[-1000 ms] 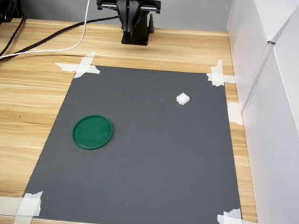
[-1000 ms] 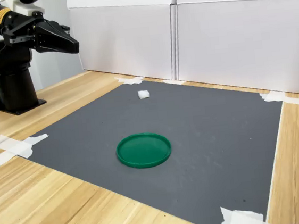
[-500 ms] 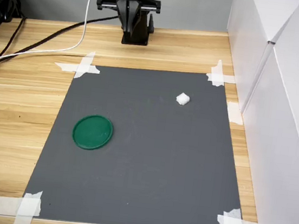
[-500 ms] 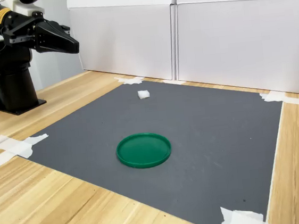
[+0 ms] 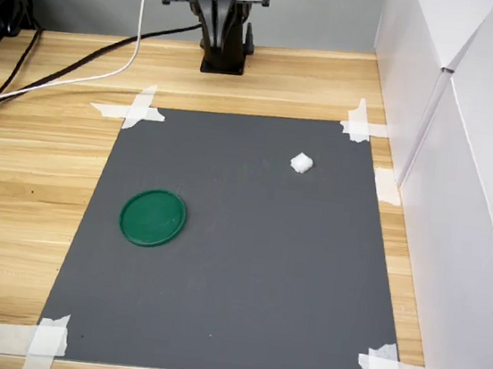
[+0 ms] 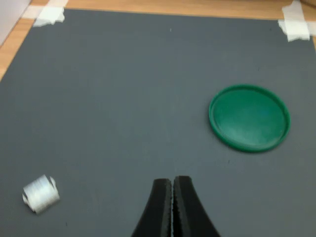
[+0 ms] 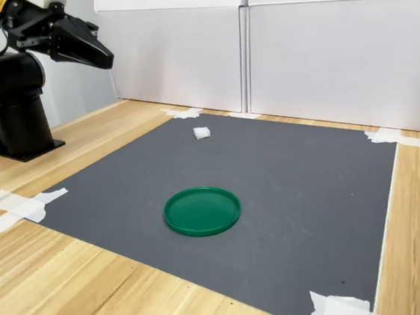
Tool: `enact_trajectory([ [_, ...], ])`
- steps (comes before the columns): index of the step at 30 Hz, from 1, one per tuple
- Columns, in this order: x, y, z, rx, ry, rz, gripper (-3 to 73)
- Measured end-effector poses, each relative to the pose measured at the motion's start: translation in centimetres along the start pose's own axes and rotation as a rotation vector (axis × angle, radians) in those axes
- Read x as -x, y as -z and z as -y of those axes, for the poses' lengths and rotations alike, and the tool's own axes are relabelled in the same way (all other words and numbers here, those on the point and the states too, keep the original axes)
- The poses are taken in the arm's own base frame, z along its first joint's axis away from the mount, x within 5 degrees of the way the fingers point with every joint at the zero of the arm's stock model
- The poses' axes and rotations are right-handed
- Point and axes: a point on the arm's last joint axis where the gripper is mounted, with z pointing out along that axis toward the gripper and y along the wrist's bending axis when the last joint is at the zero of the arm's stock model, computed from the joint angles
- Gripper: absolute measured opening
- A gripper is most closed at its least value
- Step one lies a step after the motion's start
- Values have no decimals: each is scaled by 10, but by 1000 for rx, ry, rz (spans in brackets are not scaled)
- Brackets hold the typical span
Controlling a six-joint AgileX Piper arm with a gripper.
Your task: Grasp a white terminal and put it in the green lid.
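A dark grey mat (image 5: pixel 239 247) is taped at its corners to a wooden table (image 5: pixel 23 175), with white panels (image 7: pixel 319 48) walling one side. My gripper (image 6: pixel 173 190) hangs in the air, jaws pressed together, holding nothing. The white terminal (image 5: pixel 301 162) lies on the mat, well apart from the green lid (image 5: pixel 152 218), which is empty.

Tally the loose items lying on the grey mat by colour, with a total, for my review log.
White: 1, the white terminal, lying alone on the grey mat.
Green: 1, the green lid, with nothing inside it.
Total: 2.
The tool is shut and holds neither.
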Motion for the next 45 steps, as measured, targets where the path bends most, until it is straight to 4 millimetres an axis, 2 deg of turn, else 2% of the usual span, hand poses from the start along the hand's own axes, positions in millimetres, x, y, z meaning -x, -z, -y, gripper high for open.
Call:
enact_trajectory([
  [8, 55, -17, 3, 11, 20, -50, -15],
  [14, 75, -40, 4, 48, 173, -170, -15],
  [21, 82, -63, -10, 175, 404, -240, -15],
  [27, 79, -79, -22, 257, 510, -318, -15],
  [35, 79, -83, -54, 483, 676, -481, -15],
  [45, 74, -103, -67, 566, 712, -615, -15],
])
